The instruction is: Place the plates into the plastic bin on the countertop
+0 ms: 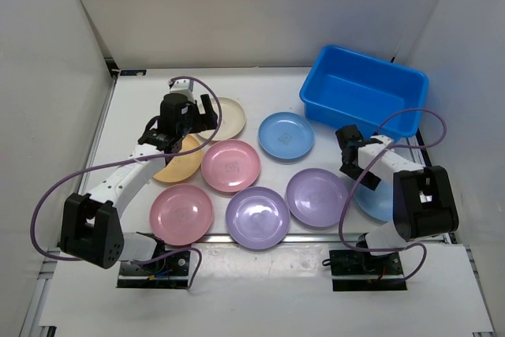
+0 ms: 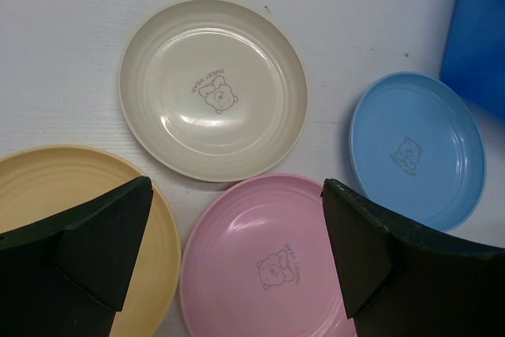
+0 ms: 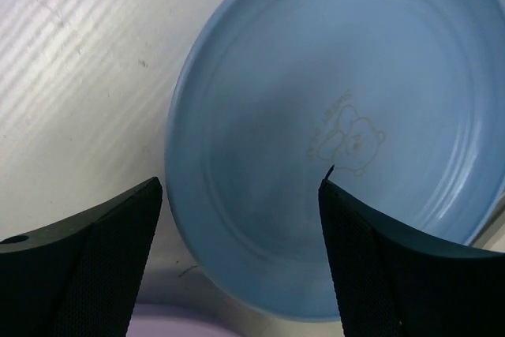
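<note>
Plates (image 1: 230,165), seemingly eight, on countertop (image 1: 142,108); one bin (image 1: 363,92)

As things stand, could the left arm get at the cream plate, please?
Probably yes: the cream plate lies on the countertop just ahead of the left end effector, whose jaws stand open, and nothing stands between them.

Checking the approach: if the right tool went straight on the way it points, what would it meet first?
The light blue plate, which lies directly beneath the open right tool, near its rim. Nothing seems to lie between them, though the gap is hard to judge.
</note>
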